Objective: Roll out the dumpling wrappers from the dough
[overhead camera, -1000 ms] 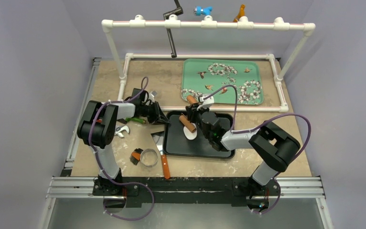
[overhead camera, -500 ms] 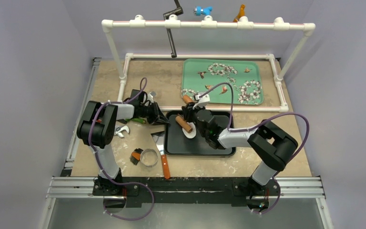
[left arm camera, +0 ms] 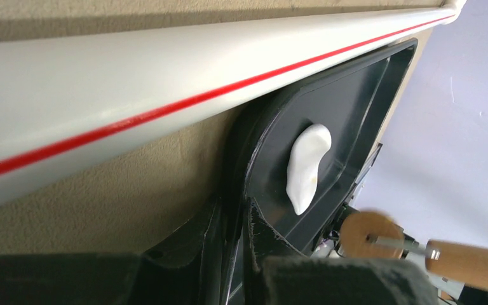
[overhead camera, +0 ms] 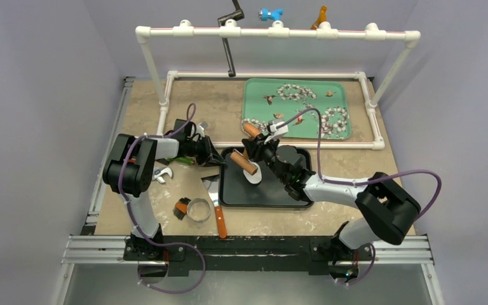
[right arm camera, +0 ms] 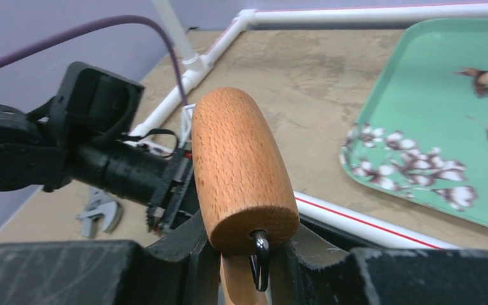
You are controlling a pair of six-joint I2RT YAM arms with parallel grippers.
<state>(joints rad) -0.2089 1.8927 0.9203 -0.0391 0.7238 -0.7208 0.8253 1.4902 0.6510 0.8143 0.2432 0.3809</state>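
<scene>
The right gripper (overhead camera: 262, 151) is clamped on the handle of one wooden roller (overhead camera: 248, 164). In the top view the roller's lower barrel overlaps the dumpling wrapper (overhead camera: 254, 178); contact cannot be confirmed.

The left gripper (overhead camera: 218, 160) pinches the left rim of one black tray (overhead camera: 273, 197), which sits mid-table toward the near edge.

One wrapper is present. It is white, smooth and flat, lies in the tray's far-left part, and has an uneven, elongated outline.

One metal ring cutter (overhead camera: 198, 210) and one orange-handled knife (overhead camera: 220, 223) lie near the near edge. One green flowered tray (overhead camera: 260, 89) occupies the far right.
</scene>
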